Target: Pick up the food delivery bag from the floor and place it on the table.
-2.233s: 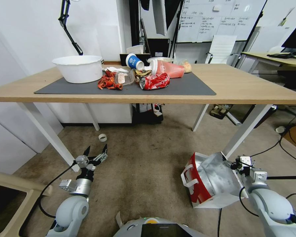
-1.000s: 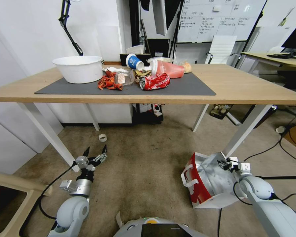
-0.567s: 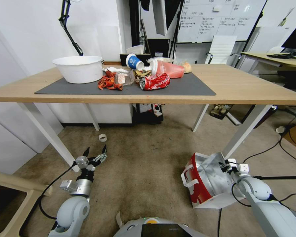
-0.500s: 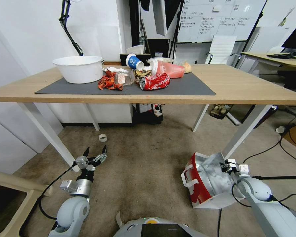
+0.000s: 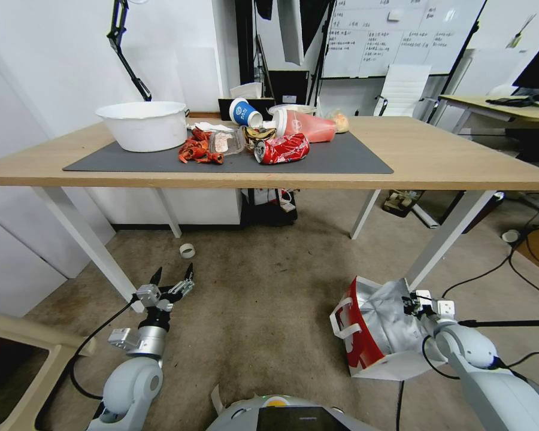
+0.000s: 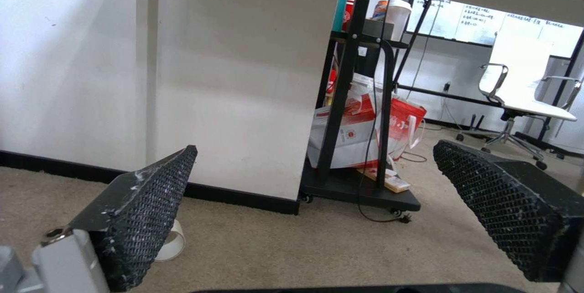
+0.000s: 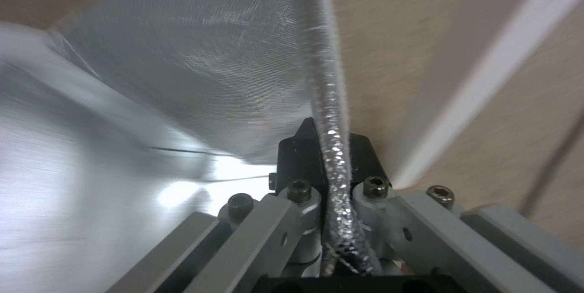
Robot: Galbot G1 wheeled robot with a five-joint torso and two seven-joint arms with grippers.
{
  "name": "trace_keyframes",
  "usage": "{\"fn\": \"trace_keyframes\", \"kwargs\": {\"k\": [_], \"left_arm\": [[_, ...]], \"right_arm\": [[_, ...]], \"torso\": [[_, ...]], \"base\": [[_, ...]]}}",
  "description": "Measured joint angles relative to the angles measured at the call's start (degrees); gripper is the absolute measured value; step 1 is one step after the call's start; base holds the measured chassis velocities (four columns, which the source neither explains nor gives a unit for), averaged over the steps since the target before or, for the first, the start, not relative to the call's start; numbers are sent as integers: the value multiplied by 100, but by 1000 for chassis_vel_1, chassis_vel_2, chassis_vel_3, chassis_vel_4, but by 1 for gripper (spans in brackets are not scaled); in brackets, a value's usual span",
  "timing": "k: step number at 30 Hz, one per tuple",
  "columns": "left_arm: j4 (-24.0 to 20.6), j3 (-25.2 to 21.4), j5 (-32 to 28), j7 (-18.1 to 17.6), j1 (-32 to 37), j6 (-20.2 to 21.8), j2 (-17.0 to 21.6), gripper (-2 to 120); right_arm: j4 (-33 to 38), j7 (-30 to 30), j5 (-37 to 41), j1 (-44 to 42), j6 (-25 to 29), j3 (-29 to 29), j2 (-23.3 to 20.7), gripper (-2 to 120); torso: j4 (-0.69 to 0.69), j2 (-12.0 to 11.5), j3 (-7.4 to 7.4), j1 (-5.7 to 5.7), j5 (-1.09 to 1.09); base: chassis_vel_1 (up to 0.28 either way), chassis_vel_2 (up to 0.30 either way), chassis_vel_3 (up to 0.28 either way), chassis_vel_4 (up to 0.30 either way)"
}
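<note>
1. The right gripper [image 5: 411, 303] was clamped on the foil rim of the bag [image 5: 382, 329]; in the right wrist view the rim edge [image 7: 329, 115] ran between its closed jaws.
2. The bag stood on the floor, tilted, just beside a white leg of the table [image 5: 437, 157].
3. The bag looked light and soft, so I judge the thin foil wall could crumple or tear under a one-sided pull; the white strap handles [image 5: 344, 317] seemed a stronger place to hold.
4. The left gripper [image 5: 172, 276] hung wide apart and empty, low over the carpet, well apart from the bag.
5. The table top carried a bowl [image 5: 142, 124] and a crushed can [image 5: 282, 148].
</note>
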Motion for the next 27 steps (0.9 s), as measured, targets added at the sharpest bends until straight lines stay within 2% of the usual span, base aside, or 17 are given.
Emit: {"fn": "trace_keyframes", "kwargs": {"k": [1, 2, 5, 9, 12, 19, 22, 27], "left_arm": [[15, 1, 0, -35, -14, -5, -12, 100], [15, 1, 0, -35, -14, -5, -12, 100], [52, 8, -8, -80, -44, -10, -33, 100], [61, 4, -17, -83, -54, -11, -35, 100], [63, -26, -28, -85, -70, -3, -20, 100], [74, -51, -71, -85, -112, 31, -10, 100], [74, -51, -77, -84, -123, 40, -17, 100], [55, -80, -118, -84, -115, 46, -5, 100]], "right_arm": [[258, 137, 355, -43, -104, 51, -114, 0], [258, 137, 355, -43, -104, 51, -114, 0], [957, 402, 978, -134, -229, 142, -493, 0], [1222, 530, 1215, -107, -283, 151, -641, 0], [1782, 779, 1714, 92, -409, 109, -944, 0], [2559, 1024, 2277, 345, -581, 86, -1364, 0], [2688, 1036, 2401, 414, -648, 96, -1562, 0], [2824, 644, 2589, 718, -748, 144, -2213, 0]], "torso": [[2, 0, 0, 0, 0], [2, 0, 0, 0, 0], [0, 0, 0, 0, -2], [0, 1, 0, 0, -2], [1, 1, 1, 0, -2], [0, 0, 0, 0, -1], [0, 0, 1, 0, -1], [1, 1, 1, 0, 0]], "base": [[0, 0, 0, 0], [0, 0, 0, 0], [0, 0, 0, 0], [0, 0, 0, 0], [0, 0, 0, 0], [0, 0, 0, 0], [0, 0, 0, 0], [0, 0, 0, 0]]}}
